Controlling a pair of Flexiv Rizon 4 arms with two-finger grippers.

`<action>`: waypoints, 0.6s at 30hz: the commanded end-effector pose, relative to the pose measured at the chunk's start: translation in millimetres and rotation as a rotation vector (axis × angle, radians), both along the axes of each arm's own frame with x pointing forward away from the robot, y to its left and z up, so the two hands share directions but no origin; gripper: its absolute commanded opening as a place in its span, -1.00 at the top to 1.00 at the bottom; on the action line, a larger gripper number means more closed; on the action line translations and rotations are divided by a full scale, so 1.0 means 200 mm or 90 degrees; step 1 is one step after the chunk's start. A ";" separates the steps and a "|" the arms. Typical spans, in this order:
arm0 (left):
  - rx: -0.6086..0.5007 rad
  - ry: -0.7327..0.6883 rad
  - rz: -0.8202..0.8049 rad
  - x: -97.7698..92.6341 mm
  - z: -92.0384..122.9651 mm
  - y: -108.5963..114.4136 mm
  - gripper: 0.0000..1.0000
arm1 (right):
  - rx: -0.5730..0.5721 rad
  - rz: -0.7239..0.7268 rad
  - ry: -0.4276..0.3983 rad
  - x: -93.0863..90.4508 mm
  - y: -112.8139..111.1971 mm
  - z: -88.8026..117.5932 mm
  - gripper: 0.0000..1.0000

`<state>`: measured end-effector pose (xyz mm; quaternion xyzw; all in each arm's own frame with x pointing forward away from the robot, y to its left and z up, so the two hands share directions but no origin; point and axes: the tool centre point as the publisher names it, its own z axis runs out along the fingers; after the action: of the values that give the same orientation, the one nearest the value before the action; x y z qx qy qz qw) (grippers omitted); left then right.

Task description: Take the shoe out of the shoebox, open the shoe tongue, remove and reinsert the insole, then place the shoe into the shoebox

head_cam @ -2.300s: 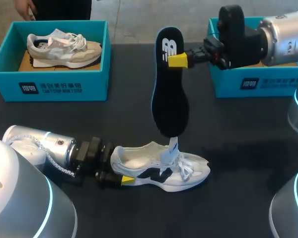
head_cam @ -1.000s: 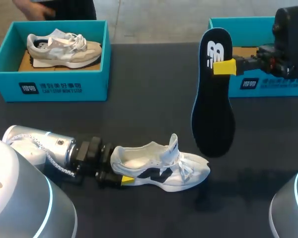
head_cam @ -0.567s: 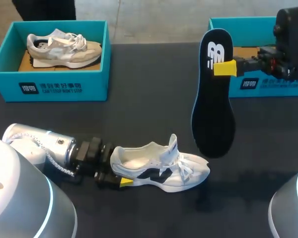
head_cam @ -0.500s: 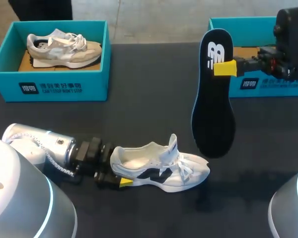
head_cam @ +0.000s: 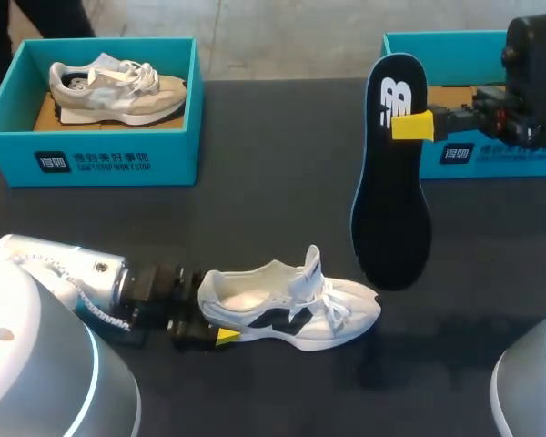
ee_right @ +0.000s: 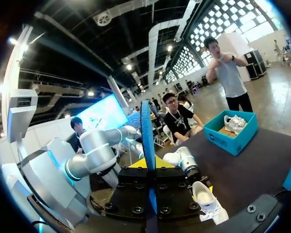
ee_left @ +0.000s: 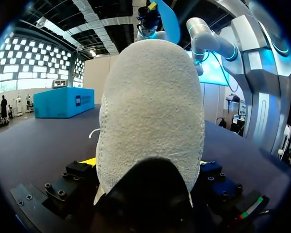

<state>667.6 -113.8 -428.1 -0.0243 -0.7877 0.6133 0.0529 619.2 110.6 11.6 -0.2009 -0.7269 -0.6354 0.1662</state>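
A white shoe with black marks (head_cam: pixel 287 309) lies on its sole on the dark table (head_cam: pixel 255 200), toe to the right. My left gripper (head_cam: pixel 211 333) is at its heel (ee_left: pixel 150 111), which sits between the wide-open fingers. High to the right, my right gripper (head_cam: pixel 409 125) is shut on the black insole (head_cam: pixel 391 191), which hangs upright in the air. In the right wrist view the insole (ee_right: pixel 146 131) shows edge-on between that gripper's (ee_right: pixel 148 167) fingers, with the shoe (ee_right: pixel 206 199) far below.
A teal shoebox (head_cam: pixel 100 159) with a beige shoe (head_cam: pixel 118 91) stands at the back left. A second teal shoebox (head_cam: pixel 491 155) stands at the back right, behind my right gripper.
The right arm drew the insole up from the shoe and carried it right, where it now holds still. The left arm drew back slightly; the shoe shifted a little left.
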 end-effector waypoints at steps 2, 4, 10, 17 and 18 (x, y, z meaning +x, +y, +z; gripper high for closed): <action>0.029 -0.003 0.003 0.00 0.04 0.05 -1.00 | -0.001 0.001 0.001 0.01 0.01 0.00 1.00; 0.036 -0.003 0.003 0.00 0.05 0.07 -1.00 | -0.001 0.001 0.001 0.01 0.01 0.00 1.00; 0.041 0.004 -0.003 0.01 0.07 0.09 -1.00 | -0.001 0.001 0.001 0.01 0.01 0.00 1.00; 0.037 0.008 -0.021 -0.01 0.09 0.08 -1.00 | -0.001 0.001 0.001 0.01 0.01 0.00 1.00; 0.038 0.008 -0.021 -0.01 0.10 0.08 -1.00 | -0.001 0.001 0.001 0.01 0.01 0.00 1.00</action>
<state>665.5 -98.1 -411.9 -0.0316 -0.8026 0.5918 0.0674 618.5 110.0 11.6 -0.2005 -0.7265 -0.6360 0.1658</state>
